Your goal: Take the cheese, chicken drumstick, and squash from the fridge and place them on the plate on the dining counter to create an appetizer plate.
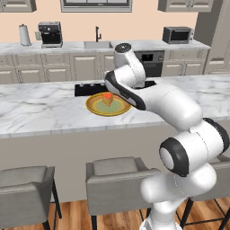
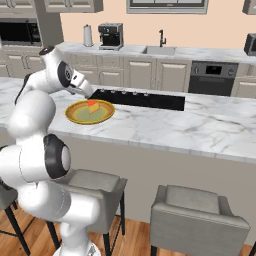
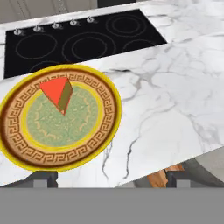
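Small orange-red wedge of cheese (image 3: 58,92) with a darker olive side face, lying on the round golden-yellow plate (image 3: 107,94) with its key-pattern rim, toward the rim nearest the cooktop rather than dead centre. Probably set off-centre on purpose, or at least usefully: most of the green middle of the plate left bare for two more items. No chicken drumstick and no squash on the plate, so one of three delivered, by the look of it.

Plate resting flat on the white grey-veined marble dining counter (image 1: 40,108), just beside the black glass cooktop (image 3: 83,39) set into the top, and within easy reach of the stool side.

Above and on the near side of the plate, the two-finger gripper (image 3: 111,178), dark fingertips (image 3: 41,178) rising at the bottom of the hand view, set wide apart with nothing between them. Spread and empty, clear of the cheese, not touching it. White arm arched over the counter edge from the base.

Grey upholstered stools (image 1: 117,177) along the counter front, below the arm.
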### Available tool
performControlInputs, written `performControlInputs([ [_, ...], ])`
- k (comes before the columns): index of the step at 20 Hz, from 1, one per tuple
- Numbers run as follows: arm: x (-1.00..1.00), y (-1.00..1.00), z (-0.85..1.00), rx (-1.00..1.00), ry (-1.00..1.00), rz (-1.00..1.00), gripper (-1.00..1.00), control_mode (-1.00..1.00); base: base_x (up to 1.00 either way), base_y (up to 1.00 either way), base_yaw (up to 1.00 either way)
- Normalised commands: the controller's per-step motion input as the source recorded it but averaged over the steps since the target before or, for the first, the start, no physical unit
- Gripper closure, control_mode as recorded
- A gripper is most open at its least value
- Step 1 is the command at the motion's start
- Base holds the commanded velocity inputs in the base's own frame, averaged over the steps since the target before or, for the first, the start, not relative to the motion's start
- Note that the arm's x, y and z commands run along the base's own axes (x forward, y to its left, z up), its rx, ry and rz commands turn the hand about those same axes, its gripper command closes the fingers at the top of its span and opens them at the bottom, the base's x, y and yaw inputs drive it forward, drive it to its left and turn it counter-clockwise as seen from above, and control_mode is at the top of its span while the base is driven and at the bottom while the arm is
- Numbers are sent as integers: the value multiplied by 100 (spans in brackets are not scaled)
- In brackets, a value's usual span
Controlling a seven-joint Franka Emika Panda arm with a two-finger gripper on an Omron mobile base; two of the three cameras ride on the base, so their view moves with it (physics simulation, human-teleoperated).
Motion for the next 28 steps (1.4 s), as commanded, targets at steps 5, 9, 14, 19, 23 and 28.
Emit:
performControlInputs([
  [5, -95, -53, 43, 1, 33, -4, -100, -100, 0, 0, 0],
  [9, -68, -7, -1, 12, 7, 12, -100, -100, 0, 0, 0],
  [14, -15, 0, -23, 5, -3, 25, -100, -100, 0, 0, 0],
  [19, 0, 0, 0, 0, 0, 0, -100, 100, -62, -17, -9],
  [23, 0, 0, 0, 0, 0, 0, -100, 100, -76, -28, -67],
  [28, 0, 0, 0, 0, 0, 0, -100, 100, -10, 0, -95],
])
